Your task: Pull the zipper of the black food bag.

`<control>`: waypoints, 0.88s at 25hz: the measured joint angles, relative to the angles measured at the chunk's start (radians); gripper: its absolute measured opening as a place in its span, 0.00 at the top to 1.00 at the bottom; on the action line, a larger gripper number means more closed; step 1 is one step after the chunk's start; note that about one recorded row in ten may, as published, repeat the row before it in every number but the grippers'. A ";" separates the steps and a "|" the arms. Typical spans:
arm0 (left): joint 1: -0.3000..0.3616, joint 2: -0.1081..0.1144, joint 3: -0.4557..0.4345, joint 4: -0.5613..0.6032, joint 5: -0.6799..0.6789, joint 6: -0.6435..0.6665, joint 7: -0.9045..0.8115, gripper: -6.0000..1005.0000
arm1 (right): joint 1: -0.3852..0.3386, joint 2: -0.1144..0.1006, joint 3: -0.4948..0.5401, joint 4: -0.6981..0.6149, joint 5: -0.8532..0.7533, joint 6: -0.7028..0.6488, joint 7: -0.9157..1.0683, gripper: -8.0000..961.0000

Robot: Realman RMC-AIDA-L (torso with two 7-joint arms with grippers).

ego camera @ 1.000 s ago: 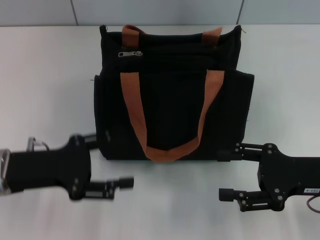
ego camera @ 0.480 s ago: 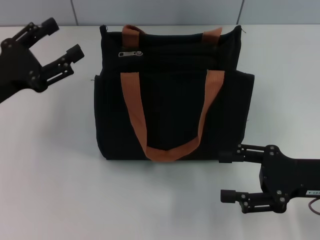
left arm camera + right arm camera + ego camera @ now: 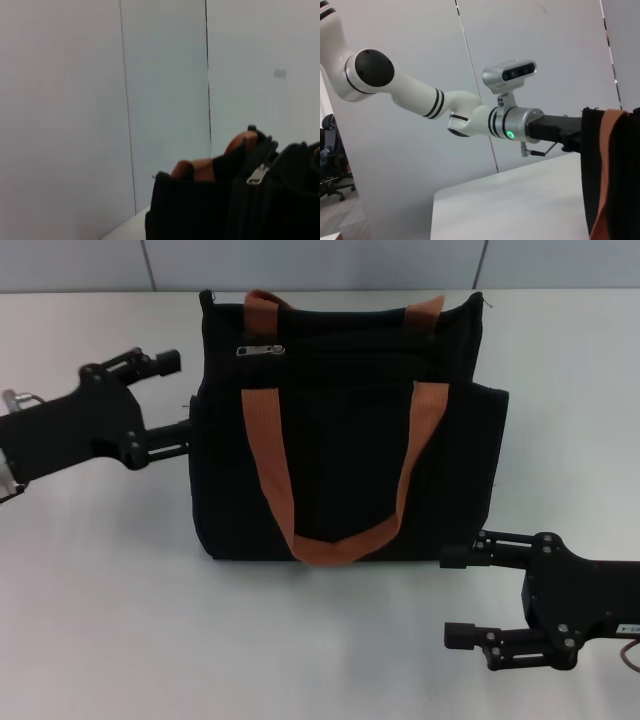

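The black food bag (image 3: 345,440) stands upright in the middle of the table, with two orange-brown handles (image 3: 270,470). The small silver zipper (image 3: 260,349) sits on the zip line near the bag's top left corner. My left gripper (image 3: 176,400) is open, right beside the bag's left side, level with its upper half and left of the zipper. The left wrist view shows the bag's top (image 3: 200,210) and the zipper (image 3: 257,175). My right gripper (image 3: 457,595) is open and empty on the table, in front of the bag's lower right corner.
The white table (image 3: 100,590) carries only the bag. A pale wall (image 3: 320,265) runs behind it. The right wrist view shows my white left arm (image 3: 470,117) reaching toward the bag's edge (image 3: 592,165).
My left gripper rose from the table's front left to the far left, then came down and right to the bag's left side. The right arm has barely moved.
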 joint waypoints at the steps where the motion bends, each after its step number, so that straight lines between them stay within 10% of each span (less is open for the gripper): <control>1: -0.007 -0.004 0.007 0.001 0.010 -0.017 0.001 0.17 | 0.000 0.000 0.000 0.000 0.000 -0.001 0.000 0.20; 8: -0.040 -0.035 0.008 0.008 0.015 -0.149 0.024 0.17 | 0.000 -0.002 0.000 0.000 0.000 -0.001 0.001 0.19; 22: -0.033 -0.048 -0.006 0.013 -0.058 -0.062 0.070 0.66 | 0.003 -0.002 0.000 0.000 0.004 -0.001 0.002 0.20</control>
